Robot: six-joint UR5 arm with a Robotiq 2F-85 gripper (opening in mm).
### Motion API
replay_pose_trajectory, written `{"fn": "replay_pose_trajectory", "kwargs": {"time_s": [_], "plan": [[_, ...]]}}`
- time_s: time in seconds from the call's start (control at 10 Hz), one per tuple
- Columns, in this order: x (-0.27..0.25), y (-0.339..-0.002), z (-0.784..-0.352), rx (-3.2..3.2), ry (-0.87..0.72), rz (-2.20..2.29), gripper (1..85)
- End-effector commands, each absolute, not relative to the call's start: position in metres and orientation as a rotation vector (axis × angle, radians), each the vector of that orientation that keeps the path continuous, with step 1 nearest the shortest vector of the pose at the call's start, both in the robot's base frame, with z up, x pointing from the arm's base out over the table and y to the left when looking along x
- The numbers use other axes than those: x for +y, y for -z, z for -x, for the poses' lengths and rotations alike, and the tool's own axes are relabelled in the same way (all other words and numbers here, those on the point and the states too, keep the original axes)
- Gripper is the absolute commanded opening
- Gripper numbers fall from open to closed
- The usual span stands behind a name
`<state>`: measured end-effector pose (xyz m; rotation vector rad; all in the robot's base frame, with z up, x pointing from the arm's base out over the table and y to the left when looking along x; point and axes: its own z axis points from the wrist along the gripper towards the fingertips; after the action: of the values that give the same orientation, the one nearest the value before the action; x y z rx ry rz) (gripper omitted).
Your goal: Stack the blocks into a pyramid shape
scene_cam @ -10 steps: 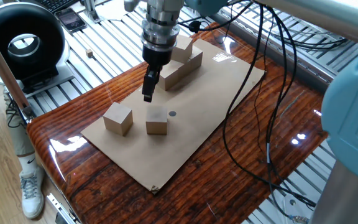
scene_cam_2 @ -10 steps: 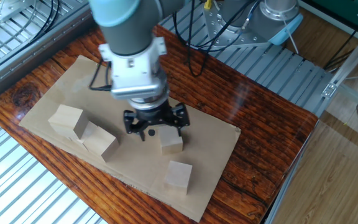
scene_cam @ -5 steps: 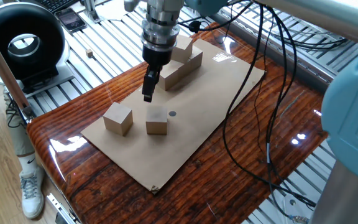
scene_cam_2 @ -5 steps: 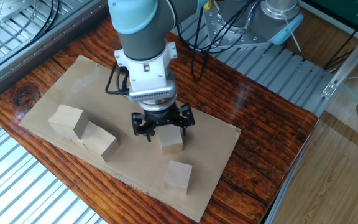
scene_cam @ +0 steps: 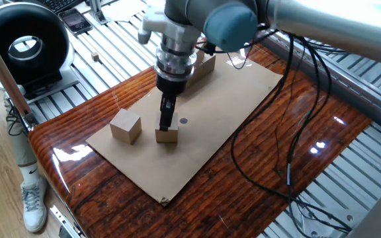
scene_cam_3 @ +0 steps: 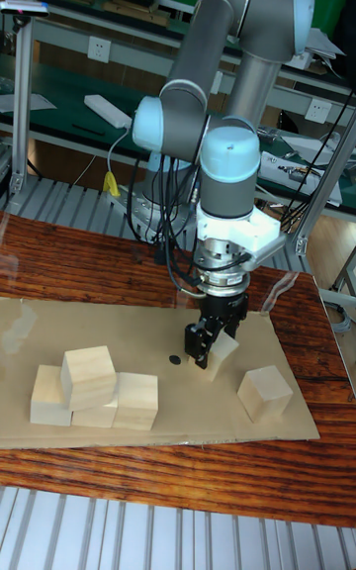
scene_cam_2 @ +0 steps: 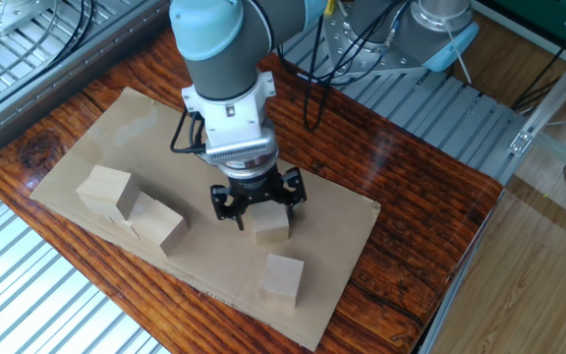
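My gripper (scene_cam_2: 260,203) hangs low over a tan block (scene_cam_2: 271,226) in the middle of the cardboard, open, with a finger on each side of the block's top. The same gripper (scene_cam: 167,123) hides much of that block (scene_cam: 167,137) in one fixed view. A second loose block (scene_cam_2: 282,277) lies nearer the sheet's end, also visible as the block (scene_cam_3: 264,393) at the right in the tall view. A partial pile of several blocks (scene_cam_3: 91,390) stands at the other end, one block resting on top of the lower ones. The arm partly hides this pile (scene_cam: 202,65).
A cardboard sheet (scene_cam_2: 342,221) covers the glossy wooden table (scene_cam: 290,132). A small dark spot (scene_cam: 183,121) marks the sheet beside the gripper. Slatted metal surrounds the table, with a black round device (scene_cam: 24,46) and a tiny cube (scene_cam: 95,57) on it. Cables (scene_cam: 276,119) hang over the table.
The gripper has moved over the middle block and dropped, so its open fingers now straddle the block. The blocks have not moved.
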<state>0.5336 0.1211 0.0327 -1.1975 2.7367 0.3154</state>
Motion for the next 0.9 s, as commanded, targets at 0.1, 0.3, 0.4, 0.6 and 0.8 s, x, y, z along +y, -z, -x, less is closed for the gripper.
{"fn": "replay_pose_trajectory", "kwargs": {"time_s": [0.1, 0.3, 0.4, 0.6, 0.8], "plan": [[0.122, -0.039, -0.540, 2.786, -0.315, 1.033, 33.7], [0.097, -0.064, -0.546, 2.870, -0.267, 0.911, 14.3], [0.090, -0.080, -0.553, 2.904, -0.279, 0.815, 10.0], [0.069, -0.102, -0.570, 2.932, -0.268, 0.662, 0.7], [0.041, -0.108, -0.587, 2.923, -0.218, 0.503, 0.7]]}}
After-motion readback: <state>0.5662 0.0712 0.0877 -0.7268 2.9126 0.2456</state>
